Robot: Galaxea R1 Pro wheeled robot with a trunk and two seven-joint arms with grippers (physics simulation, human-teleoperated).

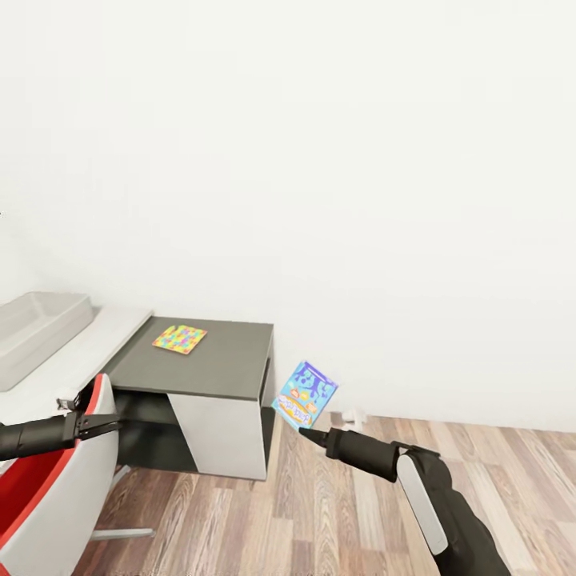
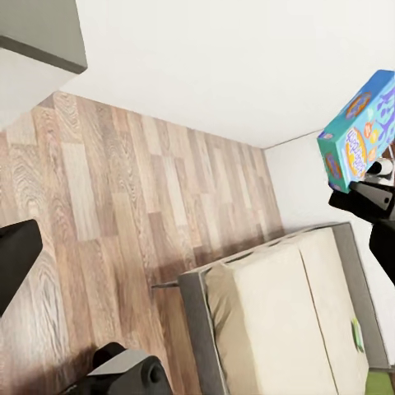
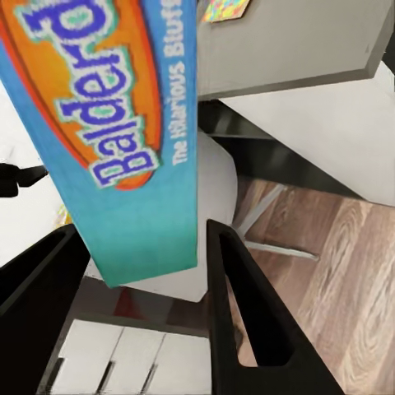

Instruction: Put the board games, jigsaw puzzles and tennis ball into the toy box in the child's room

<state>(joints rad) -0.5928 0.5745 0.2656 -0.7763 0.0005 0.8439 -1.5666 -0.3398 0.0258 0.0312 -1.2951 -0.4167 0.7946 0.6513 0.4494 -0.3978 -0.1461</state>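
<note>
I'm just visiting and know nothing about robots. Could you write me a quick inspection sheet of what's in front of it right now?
Surface: dark grey table top beside a white wall, wood floor below.
Job's things: blue board game box marked Balderdash, held up in the air; colourful jigsaw puzzle lying flat on the table; pale grey toy box at the far left.
Clutter: nothing seen.
Pincers: right pincer shut on the board game box's lower edge; left pincer holds nothing, open or shut unclear.
Cables: nothing seen.
Surroundings: red and white chair by the table; a bed in the left wrist view.
</note>
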